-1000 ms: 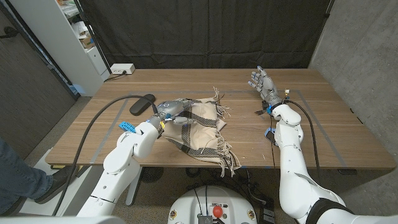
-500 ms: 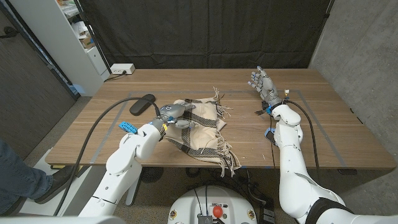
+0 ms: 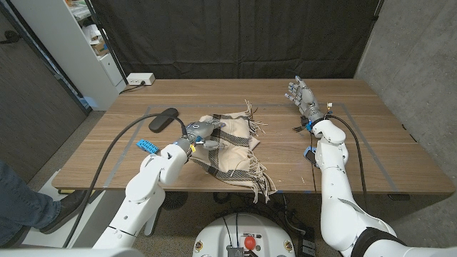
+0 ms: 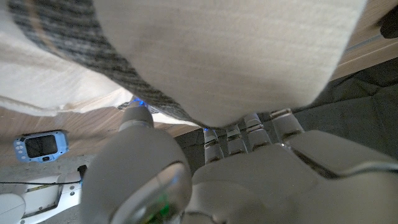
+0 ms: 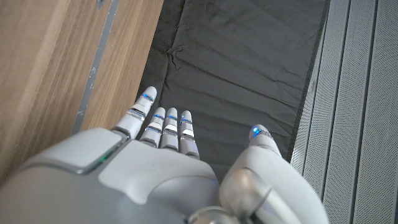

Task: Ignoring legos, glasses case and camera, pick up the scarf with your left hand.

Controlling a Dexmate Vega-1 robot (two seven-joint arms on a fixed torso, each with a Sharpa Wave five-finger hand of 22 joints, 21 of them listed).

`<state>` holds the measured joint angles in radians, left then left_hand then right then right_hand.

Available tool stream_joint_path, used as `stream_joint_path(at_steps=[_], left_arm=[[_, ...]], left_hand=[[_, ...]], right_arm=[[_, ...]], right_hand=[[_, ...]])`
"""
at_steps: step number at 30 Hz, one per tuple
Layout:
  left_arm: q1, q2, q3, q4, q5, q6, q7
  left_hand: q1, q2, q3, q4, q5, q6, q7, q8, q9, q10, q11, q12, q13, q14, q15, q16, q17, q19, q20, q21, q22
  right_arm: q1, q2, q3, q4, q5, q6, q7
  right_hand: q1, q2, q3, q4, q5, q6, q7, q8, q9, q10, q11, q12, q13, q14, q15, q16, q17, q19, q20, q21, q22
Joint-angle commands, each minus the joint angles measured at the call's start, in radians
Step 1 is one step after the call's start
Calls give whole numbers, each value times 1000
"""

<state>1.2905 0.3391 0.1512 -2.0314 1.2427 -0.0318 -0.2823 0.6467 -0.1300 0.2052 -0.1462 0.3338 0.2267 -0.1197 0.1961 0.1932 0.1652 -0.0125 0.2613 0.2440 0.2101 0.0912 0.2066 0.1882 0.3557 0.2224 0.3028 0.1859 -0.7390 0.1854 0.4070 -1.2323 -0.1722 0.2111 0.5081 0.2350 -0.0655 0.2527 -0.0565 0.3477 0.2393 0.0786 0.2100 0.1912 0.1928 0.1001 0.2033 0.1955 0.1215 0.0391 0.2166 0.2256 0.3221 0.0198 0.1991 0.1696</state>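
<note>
**Left hand on the scarf, right hand parked**

The left arm comes in from the lower left of the head view, and the left hand (image 3: 201,131) sits on the scarf's (image 3: 232,146) 9 o'clock edge, fingers open on the fabric. In the left wrist view the cream-and-grey cloth (image 4: 205,56) drapes right over the fingertips, but it's not gripping a fold yet. The scarf is bunched mid-table (image 3: 371,128), fringe trailing toward the near edge.

The right hand (image 3: 300,94) is at about 2 o'clock from the scarf, well apart, standing upright with fingers spread and holding nothing.
</note>
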Motion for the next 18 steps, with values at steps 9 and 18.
stream_joint_path(at_steps=[9,18], left_arm=[[-3,5,42,14,48,50,-4],[-7,12,60,29,71,65,-6]], left_hand=[[15,1,-5,2,5,-4,-2,1,1,1,-2,2,7,12,1,2,4,11,-3,-4,3],[18,1,-6,2,5,-4,-3,1,1,3,-3,3,8,14,3,2,4,12,-3,-6,3]], right_arm=[[1,-3,2,12,0,2,3],[3,-5,4,21,0,4,5]], right_hand=[[3,7,0,-5,3,8,-3,-6,3,6,-2,-2,1,8,1,3,3,2,-2,-6,4],[3,8,-1,-6,3,8,-3,-7,3,6,-2,-2,1,8,2,3,4,3,-3,-5,4]])
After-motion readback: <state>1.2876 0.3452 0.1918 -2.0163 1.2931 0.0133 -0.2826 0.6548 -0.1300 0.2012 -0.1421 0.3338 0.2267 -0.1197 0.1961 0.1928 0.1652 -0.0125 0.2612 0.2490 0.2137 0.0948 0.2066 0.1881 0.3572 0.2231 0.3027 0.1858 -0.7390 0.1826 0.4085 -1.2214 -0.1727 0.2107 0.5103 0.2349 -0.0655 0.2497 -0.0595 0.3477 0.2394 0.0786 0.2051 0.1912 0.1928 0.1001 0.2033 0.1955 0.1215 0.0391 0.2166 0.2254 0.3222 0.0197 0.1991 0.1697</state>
